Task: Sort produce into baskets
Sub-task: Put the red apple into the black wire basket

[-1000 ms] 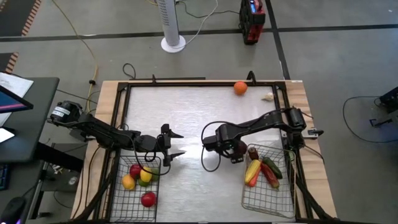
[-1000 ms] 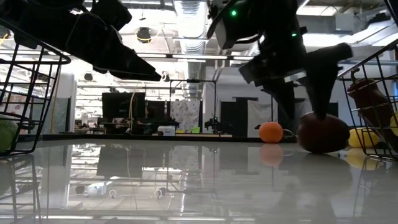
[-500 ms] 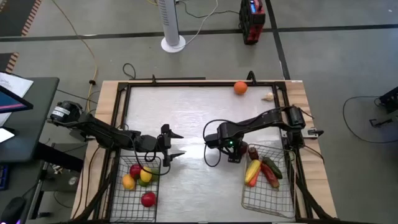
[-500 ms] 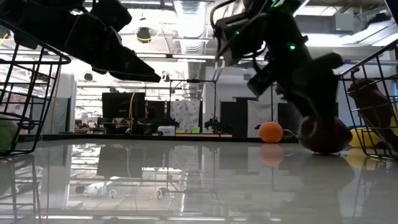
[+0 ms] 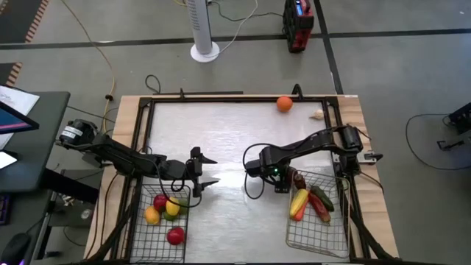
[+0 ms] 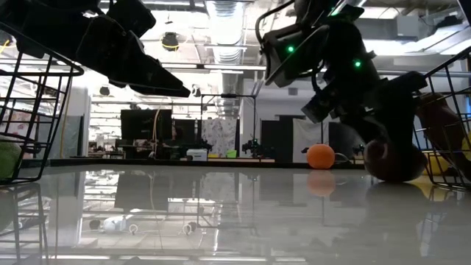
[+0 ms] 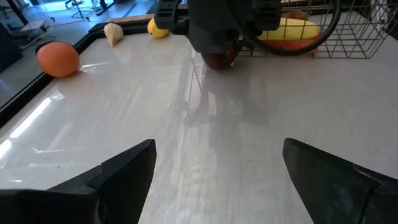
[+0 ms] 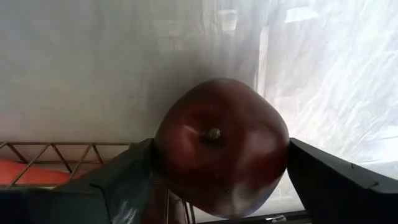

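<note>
A dark red apple (image 8: 217, 118) sits stem up on the white table, right beside the right basket (image 5: 318, 230). My right gripper (image 8: 221, 155) points down over it, open, with one finger on each side of it. In the high view the gripper (image 5: 280, 181) hides part of the apple. The low view shows the apple (image 6: 394, 158) on the table under the dark fingers. My left gripper (image 5: 210, 171) waits open above the table beside the left basket (image 5: 158, 224), clear of everything. My right gripper comes at the apple from above, slanting slightly. Its two fingers (image 8: 134, 180) stand close against the apple's opposite sides (image 8: 168, 143). Whether they touch it, I cannot tell. The apple rests upright on the table against the basket's wire edge.
An orange (image 5: 284, 104) and a garlic bulb (image 5: 316, 114) lie near the table's far edge. The right basket holds corn, a carrot, a pepper and a cucumber. The left basket holds red apples, a lemon and a lime. A raised dark frame (image 5: 221, 97) runs round the table.
My right gripper has sunk onto the apple and shifted a little toward the right basket, while its wrist rolled so that the fingers now straddle the fruit.
</note>
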